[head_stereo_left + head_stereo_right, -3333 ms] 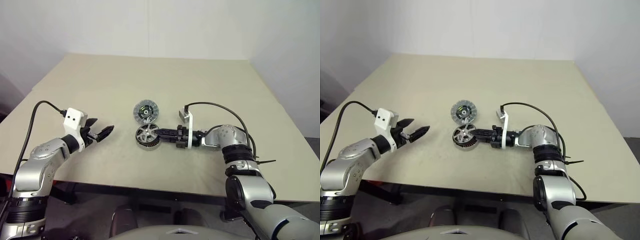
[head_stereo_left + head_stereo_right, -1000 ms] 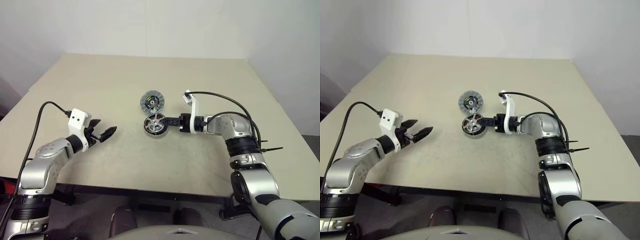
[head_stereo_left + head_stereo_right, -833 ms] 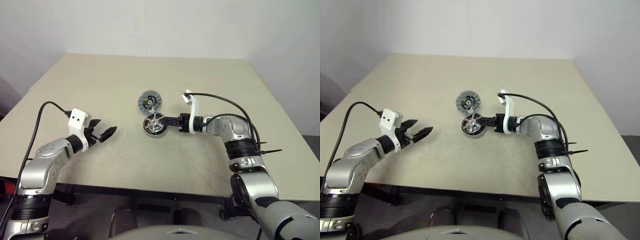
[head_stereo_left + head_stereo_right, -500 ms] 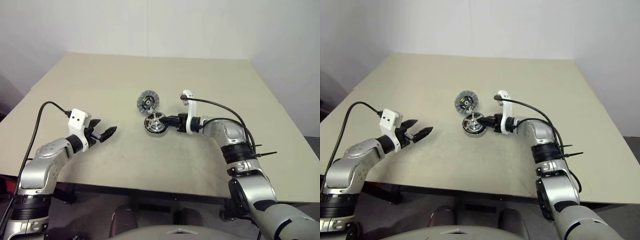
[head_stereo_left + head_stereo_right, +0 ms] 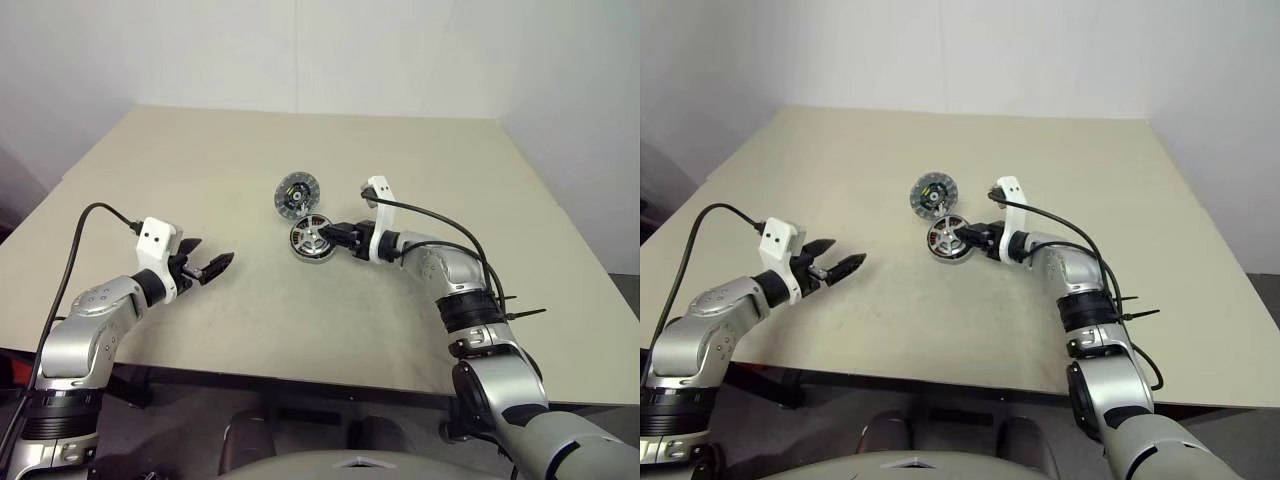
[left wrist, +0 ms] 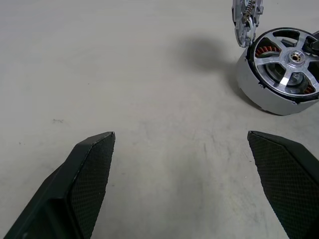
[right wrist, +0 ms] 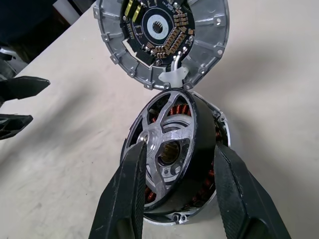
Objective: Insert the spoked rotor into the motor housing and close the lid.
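The right claw [image 7: 177, 164] pinches the spoked rotor [image 7: 172, 149] across a spoke and its dark outer rim, holding it tilted and half-seated in the motor housing [image 5: 310, 240] on the surface [image 5: 300, 310], with the lid [image 5: 297, 191] just beyond. The rotor looks stiff, deep and liable to jam if cocked, so the rim-and-spoke hold suits it. Since a second ago the housing has slid toward the lid and the right wrist has rolled; the left claw [image 5: 205, 268] stays wide open and empty, well apart.

The beige table [image 5: 420, 160] carries the motor housing [image 5: 309, 241], with the lid [image 5: 297, 191] just beside it.
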Robot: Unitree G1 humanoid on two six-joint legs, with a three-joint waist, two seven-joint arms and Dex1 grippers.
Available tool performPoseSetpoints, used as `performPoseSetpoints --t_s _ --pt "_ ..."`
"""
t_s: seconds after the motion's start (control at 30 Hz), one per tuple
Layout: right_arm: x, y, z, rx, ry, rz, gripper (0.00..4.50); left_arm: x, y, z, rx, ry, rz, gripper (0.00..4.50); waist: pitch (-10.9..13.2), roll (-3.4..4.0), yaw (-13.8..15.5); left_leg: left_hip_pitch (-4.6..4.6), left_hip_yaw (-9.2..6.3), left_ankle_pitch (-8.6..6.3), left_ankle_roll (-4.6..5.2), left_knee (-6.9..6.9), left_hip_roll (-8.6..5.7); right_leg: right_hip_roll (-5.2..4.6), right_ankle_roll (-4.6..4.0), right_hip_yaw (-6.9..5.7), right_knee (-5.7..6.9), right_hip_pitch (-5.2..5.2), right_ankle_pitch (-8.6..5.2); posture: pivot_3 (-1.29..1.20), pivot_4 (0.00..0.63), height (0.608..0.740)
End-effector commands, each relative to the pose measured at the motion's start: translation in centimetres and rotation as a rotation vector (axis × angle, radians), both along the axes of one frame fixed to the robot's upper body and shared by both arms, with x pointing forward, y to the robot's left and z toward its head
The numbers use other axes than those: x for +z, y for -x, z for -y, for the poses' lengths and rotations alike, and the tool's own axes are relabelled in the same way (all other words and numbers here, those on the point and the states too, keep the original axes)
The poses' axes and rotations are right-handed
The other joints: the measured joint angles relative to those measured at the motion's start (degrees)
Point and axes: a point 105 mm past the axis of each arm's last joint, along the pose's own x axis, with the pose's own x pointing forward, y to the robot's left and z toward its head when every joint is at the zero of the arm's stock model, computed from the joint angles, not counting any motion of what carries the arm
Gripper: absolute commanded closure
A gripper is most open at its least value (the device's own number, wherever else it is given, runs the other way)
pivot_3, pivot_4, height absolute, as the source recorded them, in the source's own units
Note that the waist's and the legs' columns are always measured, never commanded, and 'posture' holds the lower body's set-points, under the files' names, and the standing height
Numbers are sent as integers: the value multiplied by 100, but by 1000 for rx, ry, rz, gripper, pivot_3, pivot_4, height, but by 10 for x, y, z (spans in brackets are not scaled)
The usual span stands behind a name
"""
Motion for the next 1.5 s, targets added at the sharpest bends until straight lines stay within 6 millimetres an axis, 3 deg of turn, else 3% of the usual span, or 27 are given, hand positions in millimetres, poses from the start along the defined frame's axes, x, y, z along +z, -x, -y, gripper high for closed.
performPoseSetpoints --t_s 0.03,0.37,1.5 --pt "12 -5 2 -7 -27 -3 2213 14 -3 2 -13 -3 60 0 0 0 -1 0 0 0 0 0 0 0 0 0 0 0 0 0 0 740" --pt "1 -9 8 -49 4 -58 2213 14 -2 3 -10 -2 61 0 0 0 0 0 0 0 0 0 0 0 0 1 1 1 0 0 0 740" --pt "-4 -12 11 -76 56 -64 2213 13 -1 2 -4 -2 58 0 -1 -1 3 2 0 1 0 2 -1 -1 0 1 5 11 0 0 0 740"
